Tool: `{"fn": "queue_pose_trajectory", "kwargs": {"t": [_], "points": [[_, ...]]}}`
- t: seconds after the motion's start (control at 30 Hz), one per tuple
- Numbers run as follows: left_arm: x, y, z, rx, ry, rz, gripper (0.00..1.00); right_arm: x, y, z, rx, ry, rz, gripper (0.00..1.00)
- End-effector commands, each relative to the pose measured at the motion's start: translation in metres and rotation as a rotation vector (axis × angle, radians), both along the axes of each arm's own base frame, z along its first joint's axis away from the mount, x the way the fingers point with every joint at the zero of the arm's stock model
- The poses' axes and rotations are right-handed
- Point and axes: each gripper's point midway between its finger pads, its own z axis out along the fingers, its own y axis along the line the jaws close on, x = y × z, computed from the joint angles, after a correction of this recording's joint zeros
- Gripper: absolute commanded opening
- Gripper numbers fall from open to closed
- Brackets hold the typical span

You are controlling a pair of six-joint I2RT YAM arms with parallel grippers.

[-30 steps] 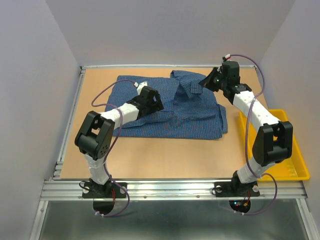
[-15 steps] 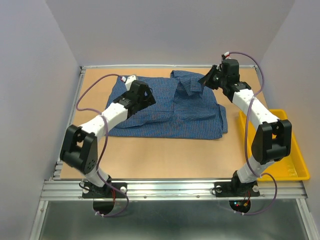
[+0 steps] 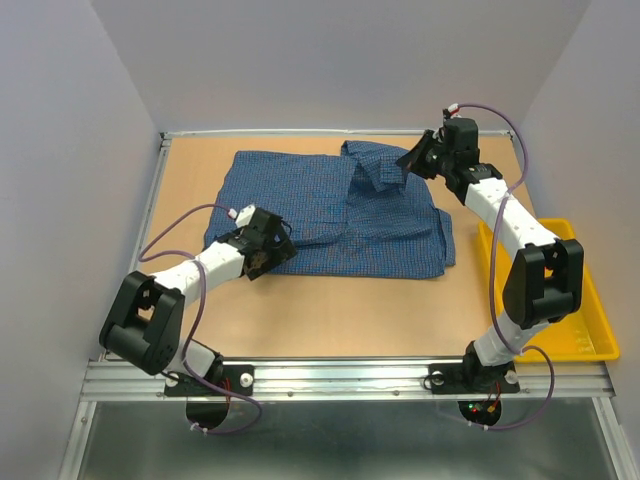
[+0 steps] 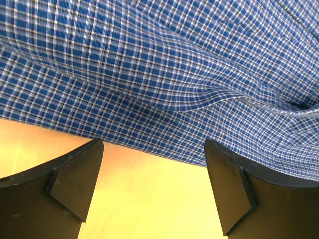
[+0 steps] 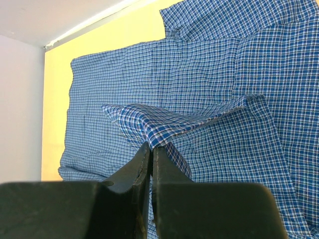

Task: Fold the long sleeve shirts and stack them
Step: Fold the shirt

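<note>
A blue checked shirt (image 3: pixel 340 215) lies spread on the tan worktop (image 3: pixel 330 310), covering the middle and reaching toward 12 o'clock, with its near edge running roughly from 8 to 4 o'clock. The left tool (image 3: pixel 262 255) sits low at the shirt's 7 o'clock corner. In the left wrist view this tool (image 4: pixel 153 149) stands wide, its two dark fingers (image 4: pixel 75 174) over bare worktop with nothing between them, and the shirt's wrinkled edge crosses just beyond the fingertips. Whether they touch the cloth cannot be told. The right tool (image 3: pixel 408 163) is at the shirt's 1 o'clock side, near the collar. In the right wrist view this tool (image 5: pixel 150 149) is closed tight on a pinch of the checked cloth, which rises as a peaked fold above the flat part of the shirt. A yellow tray (image 3: pixel 590 330) rests at the worktop's 4 o'clock edge, well apart from the shirt.
</note>
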Motion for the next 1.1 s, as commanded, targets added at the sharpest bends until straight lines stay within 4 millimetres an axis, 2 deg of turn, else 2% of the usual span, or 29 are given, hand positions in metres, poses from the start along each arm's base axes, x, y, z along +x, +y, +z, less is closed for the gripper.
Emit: {"fn": "queue_pose_trajectory", "kwargs": {"t": [0.0, 0.2, 0.43, 0.67, 0.7, 0.73, 0.97, 1.07], "points": [[0.021, -0.009, 0.013, -0.049, -0.087, 0.029, 0.94, 0.001, -0.003, 0.026, 0.013, -0.078, 0.000, 0.00], [0.049, -0.012, 0.014, -0.015, -0.134, 0.053, 0.94, 0.000, -0.003, 0.026, 0.014, -0.077, 0.000, 0.00], [0.068, -0.008, 0.008, 0.027, -0.148, 0.079, 0.94, -0.002, -0.004, 0.026, 0.011, -0.078, -0.002, 0.00], [0.098, 0.002, 0.016, 0.077, -0.201, 0.105, 0.94, -0.002, -0.004, 0.024, 0.009, -0.074, -0.005, 0.01], [0.107, 0.002, 0.022, 0.075, -0.216, 0.109, 0.94, -0.002, -0.004, 0.024, 0.009, -0.074, -0.005, 0.01], [0.110, 0.003, 0.016, 0.091, -0.205, 0.100, 0.94, -0.002, -0.004, 0.025, 0.009, -0.075, -0.005, 0.01], [0.142, 0.012, 0.015, 0.122, -0.205, 0.083, 0.94, 0.005, -0.004, 0.041, 0.005, -0.116, 0.002, 0.01], [0.145, 0.019, 0.010, 0.125, -0.191, 0.088, 0.94, 0.008, -0.003, 0.050, 0.005, -0.138, 0.005, 0.01]]}}
